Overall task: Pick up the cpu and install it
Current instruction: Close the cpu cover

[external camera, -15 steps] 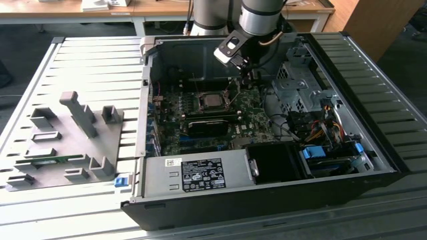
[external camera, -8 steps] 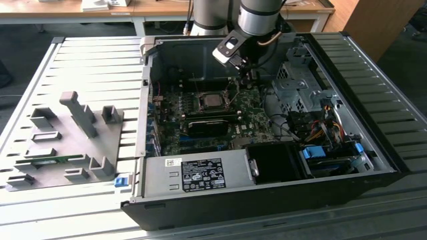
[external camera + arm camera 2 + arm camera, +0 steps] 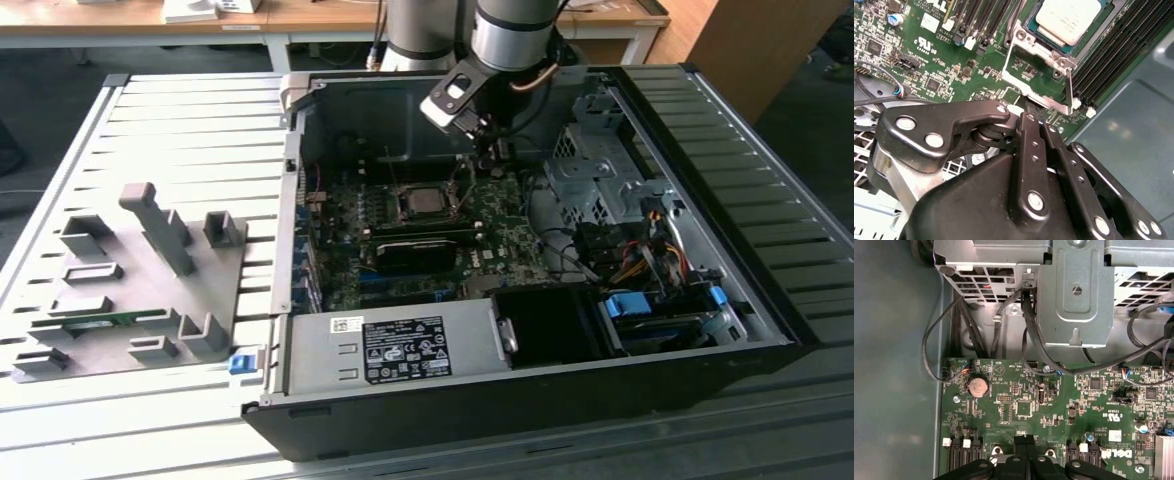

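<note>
1. Hanging inside the open computer case (image 3: 534, 405), the end effector (image 3: 497, 150) points down at the motherboard (image 3: 350, 282). In the second wrist view the end effector (image 3: 1030, 114) has its two black fingers (image 3: 1026, 145) drawn together at the tips, with nothing seen clamped between them. The first wrist view agrees: the end effector (image 3: 1025, 442) shows its tips side by side with no gap.
2. The cpu (image 3: 1069, 20) is not in the grip. It lies flat in its socket on the board, silvery top up, just beyond the fingertips and apart from them.
3. A bright metal load plate (image 3: 1039, 80) stands hinged open between the fingertips and the cpu. The tips sit right at its near edge; I cannot tell whether they touch it.
4. Arm pose: the arm (image 3: 514, 30) comes down over the far wall of the case, wrist bent, fingers close to vertical. In the exterior view the cpu (image 3: 424, 203) lies near the end effector, toward the exterior view's left.
5. The second wrist view also shows black memory slots (image 3: 1119, 55) running beside the socket.
6. The first wrist view looks the other way from the fingers: a coin battery (image 3: 977, 386) on the board, black cables (image 3: 1026, 310), and a grey metal drive cage (image 3: 1074, 290) past the board's edge.
7. The exterior view adds grey fixture blocks (image 3: 147, 270) on the slatted surface (image 3: 187, 130), well apart from the end effector, outside the case on the exterior view's left.
</note>
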You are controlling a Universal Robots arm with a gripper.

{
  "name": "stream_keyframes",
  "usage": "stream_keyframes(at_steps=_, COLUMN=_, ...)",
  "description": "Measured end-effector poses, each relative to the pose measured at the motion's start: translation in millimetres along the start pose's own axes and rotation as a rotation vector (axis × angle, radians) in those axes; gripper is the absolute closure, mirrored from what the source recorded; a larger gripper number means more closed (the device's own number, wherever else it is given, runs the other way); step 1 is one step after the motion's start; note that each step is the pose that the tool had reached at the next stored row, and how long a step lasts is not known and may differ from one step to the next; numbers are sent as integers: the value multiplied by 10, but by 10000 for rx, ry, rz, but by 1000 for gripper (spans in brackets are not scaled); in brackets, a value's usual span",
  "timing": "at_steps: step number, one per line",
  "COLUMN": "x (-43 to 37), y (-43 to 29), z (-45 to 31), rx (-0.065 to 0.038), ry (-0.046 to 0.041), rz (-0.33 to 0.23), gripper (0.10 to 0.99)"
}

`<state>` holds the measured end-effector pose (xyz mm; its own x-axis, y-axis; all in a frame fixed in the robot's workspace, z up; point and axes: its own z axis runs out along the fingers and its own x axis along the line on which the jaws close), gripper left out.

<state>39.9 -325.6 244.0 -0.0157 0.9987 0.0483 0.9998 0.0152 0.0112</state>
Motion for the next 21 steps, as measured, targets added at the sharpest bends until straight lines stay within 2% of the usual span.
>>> stream_keyframes(at_steps=21, x=2, y=-96, z=0, rx=0, ry=0, rz=1, gripper=980)
